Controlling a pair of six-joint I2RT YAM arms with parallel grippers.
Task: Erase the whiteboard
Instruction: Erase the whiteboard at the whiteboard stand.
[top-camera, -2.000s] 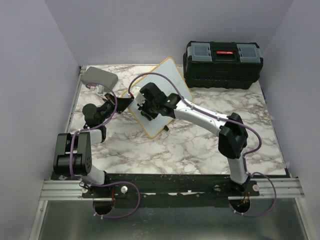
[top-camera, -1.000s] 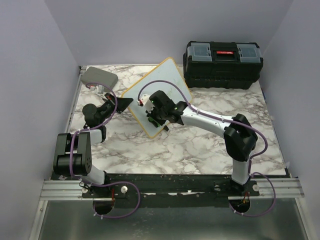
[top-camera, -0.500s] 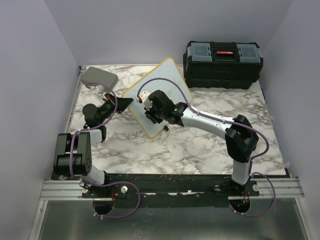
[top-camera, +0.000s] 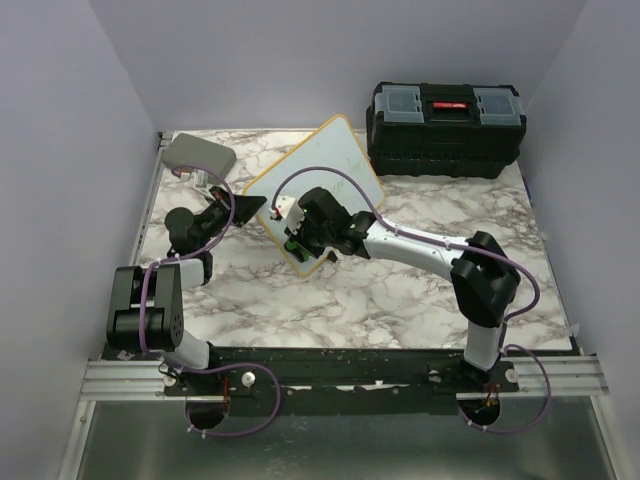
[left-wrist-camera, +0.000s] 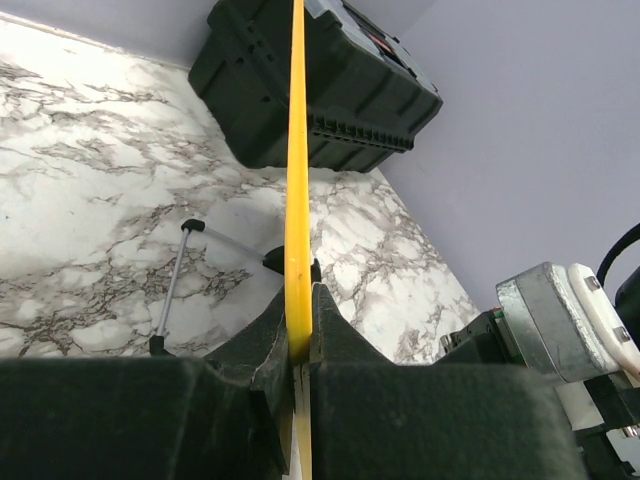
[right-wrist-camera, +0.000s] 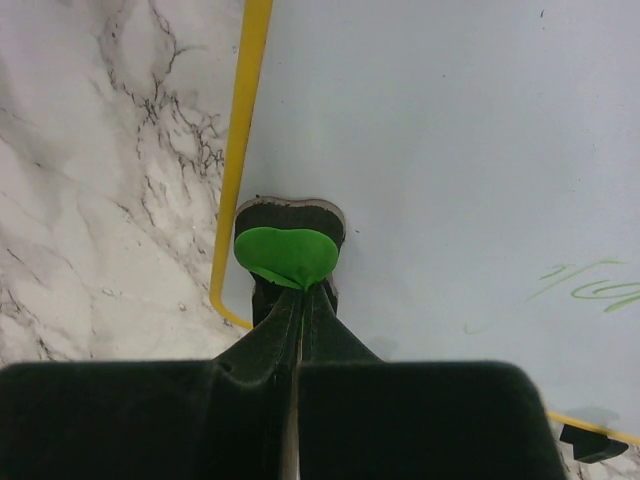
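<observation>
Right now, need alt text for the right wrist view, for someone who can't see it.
The right gripper, shut on a small green eraser, holds its dark pad against the whiteboard beside the yellow frame, near a rounded corner. Faint green marker strokes sit further right on the board, and the marble table shows on the left.

The white, grey-veined marble table (top-camera: 400, 290) is carrying three things. A black toolbox (top-camera: 445, 130) is sitting along its far edge on the right, and a grey case (top-camera: 198, 155) with rounded corners is lying in the far left corner. The whiteboard (top-camera: 330, 158) is standing on the marble between them, leaning and turned at an angle to the table's edges, its far corner reaching close to the toolbox.
</observation>
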